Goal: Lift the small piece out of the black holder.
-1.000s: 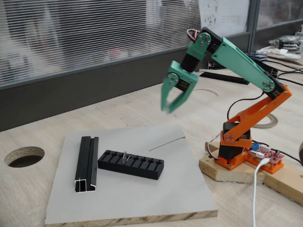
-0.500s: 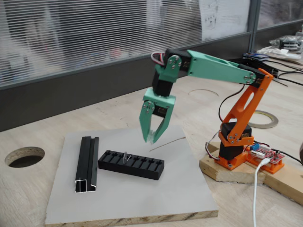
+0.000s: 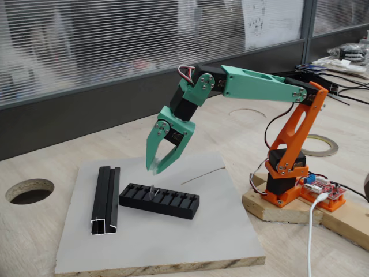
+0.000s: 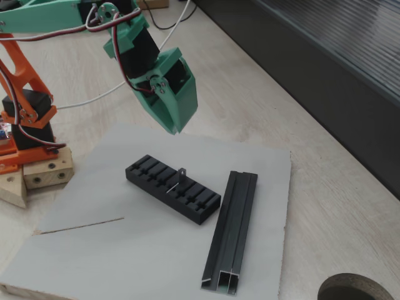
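Jaws shut, the green pincer [image 3: 157,167] hangs above the small piece [image 3: 153,192] standing in the black holder [image 3: 159,201]; a clean lift calls for straddling it squarely, then pinching gently.

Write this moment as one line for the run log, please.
phase: approach | gripper: shut, above black holder, not touching | small piece: standing in a slot | rail and wire: on board

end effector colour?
Mint green end effector, black servo behind it; clearest in this fixed view.
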Robot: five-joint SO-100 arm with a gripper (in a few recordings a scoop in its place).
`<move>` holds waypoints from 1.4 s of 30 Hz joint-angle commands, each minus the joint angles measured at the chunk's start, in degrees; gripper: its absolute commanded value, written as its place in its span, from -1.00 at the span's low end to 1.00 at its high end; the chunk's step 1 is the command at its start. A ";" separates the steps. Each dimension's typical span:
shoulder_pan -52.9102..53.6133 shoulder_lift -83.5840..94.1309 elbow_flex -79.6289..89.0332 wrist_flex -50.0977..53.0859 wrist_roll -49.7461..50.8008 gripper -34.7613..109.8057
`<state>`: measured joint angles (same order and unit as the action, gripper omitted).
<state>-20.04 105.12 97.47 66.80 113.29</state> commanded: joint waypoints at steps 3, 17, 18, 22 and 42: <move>0.62 -5.89 -0.70 -0.70 0.70 -0.41; 8.35 -6.15 -0.09 -0.26 0.62 -0.40; 8.35 -6.15 -0.09 -0.35 0.62 -0.40; 8.35 -6.15 0.00 -1.05 0.53 -0.39; 7.65 -6.15 0.00 -0.09 1.41 0.22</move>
<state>-11.43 98.00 97.56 65.57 113.73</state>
